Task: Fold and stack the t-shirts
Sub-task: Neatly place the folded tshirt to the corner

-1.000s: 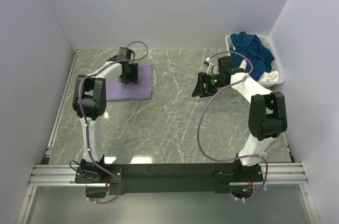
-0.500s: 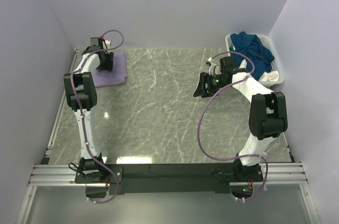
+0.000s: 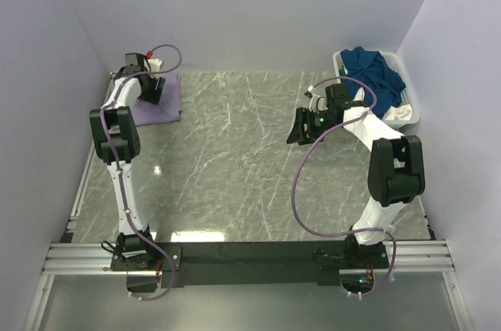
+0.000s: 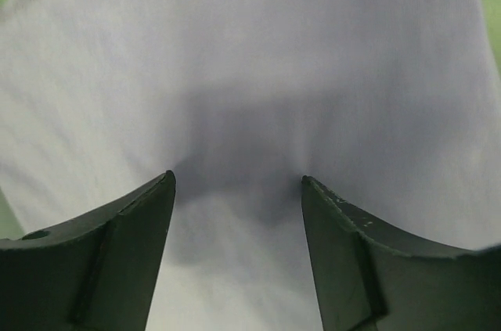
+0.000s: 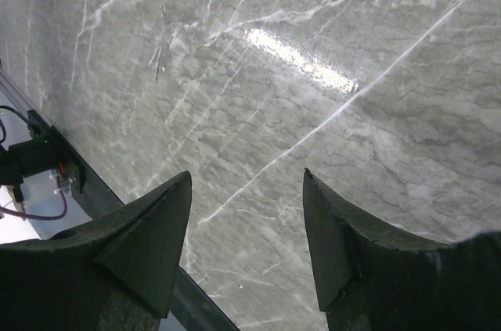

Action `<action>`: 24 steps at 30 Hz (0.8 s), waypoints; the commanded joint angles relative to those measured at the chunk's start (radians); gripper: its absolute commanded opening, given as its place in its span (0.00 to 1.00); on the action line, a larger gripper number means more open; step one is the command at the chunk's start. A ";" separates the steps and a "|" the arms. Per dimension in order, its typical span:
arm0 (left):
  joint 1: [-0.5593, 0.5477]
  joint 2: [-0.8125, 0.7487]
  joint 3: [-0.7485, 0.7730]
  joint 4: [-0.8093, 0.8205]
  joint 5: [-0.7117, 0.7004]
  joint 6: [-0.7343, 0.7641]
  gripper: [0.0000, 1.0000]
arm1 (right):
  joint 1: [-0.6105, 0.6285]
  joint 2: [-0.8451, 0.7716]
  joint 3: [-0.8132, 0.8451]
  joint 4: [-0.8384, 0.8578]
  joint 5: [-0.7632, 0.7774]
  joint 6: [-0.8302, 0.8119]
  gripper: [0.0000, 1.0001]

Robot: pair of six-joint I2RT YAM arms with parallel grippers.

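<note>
A folded pale lilac t-shirt (image 3: 167, 104) lies flat at the table's far left corner. My left gripper (image 3: 151, 90) stands on top of it, jaws open, fingertips down on the cloth. In the left wrist view the lilac shirt (image 4: 250, 49) fills the frame beneath the open gripper (image 4: 236, 178). A dark teal-blue t-shirt (image 3: 371, 69) is heaped in the white basket (image 3: 412, 109), with white cloth (image 3: 397, 115) under it. My right gripper (image 3: 301, 126) hangs open and empty over bare marble left of the basket, as the right wrist view (image 5: 246, 173) also shows.
The white slatted basket stands at the far right against the wall. Side walls close in the table on the left, back and right. A metal rail (image 3: 86, 182) runs along the left edge. The marble table top (image 3: 235, 159) spreads between the arms.
My left gripper has moved left and back to the far left corner, and the folded lilac shirt has slid there with it. The right arm has barely moved.
</note>
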 commanded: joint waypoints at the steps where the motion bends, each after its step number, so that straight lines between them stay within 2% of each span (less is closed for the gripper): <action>1: 0.013 -0.192 -0.026 -0.077 0.068 0.019 0.74 | -0.009 -0.039 0.039 -0.007 -0.017 -0.021 0.66; 5: 0.015 -0.333 -0.133 -0.146 0.121 -0.033 0.75 | -0.007 -0.068 0.034 -0.010 -0.022 -0.019 0.66; 9: 0.033 -0.472 -0.384 -0.137 0.148 -0.044 0.75 | -0.009 -0.074 0.040 -0.021 -0.023 -0.021 0.66; 12: 0.065 -0.520 -0.508 -0.122 0.176 -0.015 0.75 | -0.009 -0.076 0.049 -0.027 -0.026 -0.016 0.66; 17: 0.142 -0.503 -0.539 -0.169 0.236 0.018 0.78 | -0.007 -0.083 0.066 -0.048 -0.029 -0.022 0.66; 24: 0.212 -0.376 -0.490 -0.181 0.274 0.028 0.78 | -0.007 -0.079 0.054 -0.056 -0.014 -0.032 0.66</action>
